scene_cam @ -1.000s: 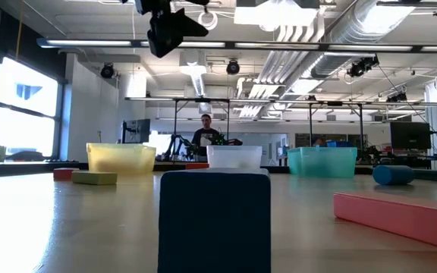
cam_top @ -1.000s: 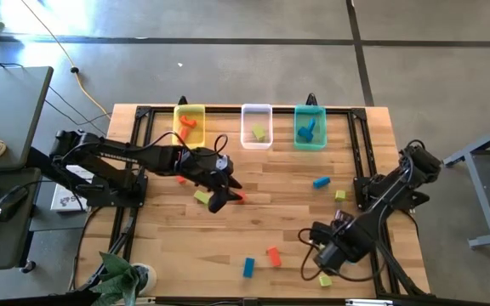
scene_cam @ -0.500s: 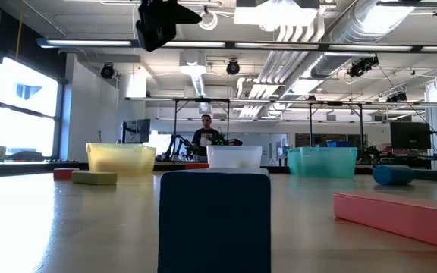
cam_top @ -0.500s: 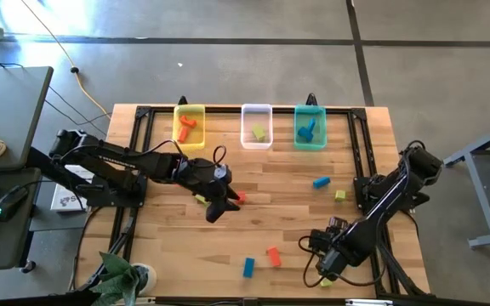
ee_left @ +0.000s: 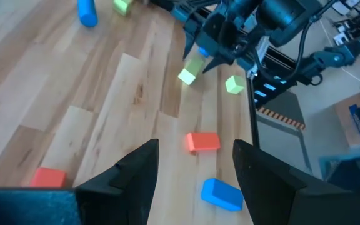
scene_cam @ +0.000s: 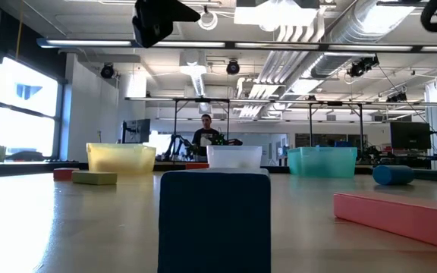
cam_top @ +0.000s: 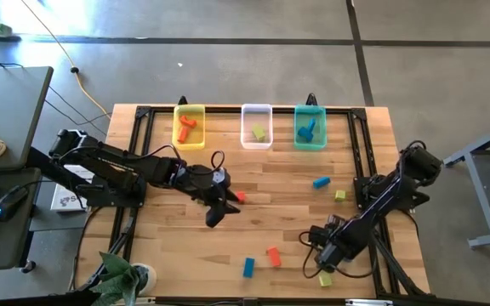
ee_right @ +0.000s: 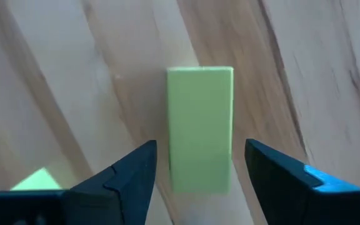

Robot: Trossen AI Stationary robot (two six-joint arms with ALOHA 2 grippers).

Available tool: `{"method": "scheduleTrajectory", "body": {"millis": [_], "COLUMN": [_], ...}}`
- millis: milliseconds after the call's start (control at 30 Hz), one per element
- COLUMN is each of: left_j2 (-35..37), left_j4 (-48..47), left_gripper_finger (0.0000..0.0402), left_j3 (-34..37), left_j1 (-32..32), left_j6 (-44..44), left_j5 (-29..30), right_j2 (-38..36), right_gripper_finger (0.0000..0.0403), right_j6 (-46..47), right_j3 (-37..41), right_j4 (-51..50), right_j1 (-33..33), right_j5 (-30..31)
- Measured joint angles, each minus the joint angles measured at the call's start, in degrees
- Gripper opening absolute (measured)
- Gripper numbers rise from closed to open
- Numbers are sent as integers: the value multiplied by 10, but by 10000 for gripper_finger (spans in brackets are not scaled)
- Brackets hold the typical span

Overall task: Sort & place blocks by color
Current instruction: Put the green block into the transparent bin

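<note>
The right gripper (ee_right: 195, 181) hangs over a yellow-green bar (ee_right: 200, 128) near the front right of the surface (cam_top: 253, 225); its jaws stand wide and empty, one on each side of the bar, whose long axis runs straight ahead between them, so the narrow width faces the jaws; a plain descent and close looks like all the next move needs; a second green piece (ee_right: 37, 180) lies close by. The left gripper (cam_top: 215, 212) hovers mid-surface, jaws wide and empty, just beside a red block (cam_top: 239, 196); a red bar (ee_left: 203, 141) and a blue block (ee_left: 221, 193) lie farther ahead of it. The clear bin (cam_top: 256, 126), already holding green, sits at the far edge, well apart from the right arm's bar.
</note>
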State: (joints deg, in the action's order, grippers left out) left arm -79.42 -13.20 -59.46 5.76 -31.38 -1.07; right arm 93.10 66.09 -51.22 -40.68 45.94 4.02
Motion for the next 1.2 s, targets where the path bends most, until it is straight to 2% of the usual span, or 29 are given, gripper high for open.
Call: {"method": "scheduleTrajectory", "body": {"millis": [167,400,600,733,967,1200], "left_j2": [0,0,0,0,0,-1], "left_j4": [0,-1,9,19,41,42], "left_gripper_finger": [193,193,193,193,193,193], "left_j3": [0,0,0,0,0,0], "left_j1": [-2,-28,-61,-95,-159,-209], "left_j6": [0,3,1,9,87,162], "left_j5": [24,42,118,149,152,136], "right_j2": [0,-4,-3,-13,-52,-66], "right_gripper_finger": [210,101,102,102,102,102], "right_j6": [11,11,8,3,-27,-102], "right_j3": [31,44,38,30,13,13], "right_j4": [48,70,69,80,96,185], "right_j1": [-16,-50,-77,-104,-203,-339], "right_j5": [0,-23,-52,-32,-1,5]}}
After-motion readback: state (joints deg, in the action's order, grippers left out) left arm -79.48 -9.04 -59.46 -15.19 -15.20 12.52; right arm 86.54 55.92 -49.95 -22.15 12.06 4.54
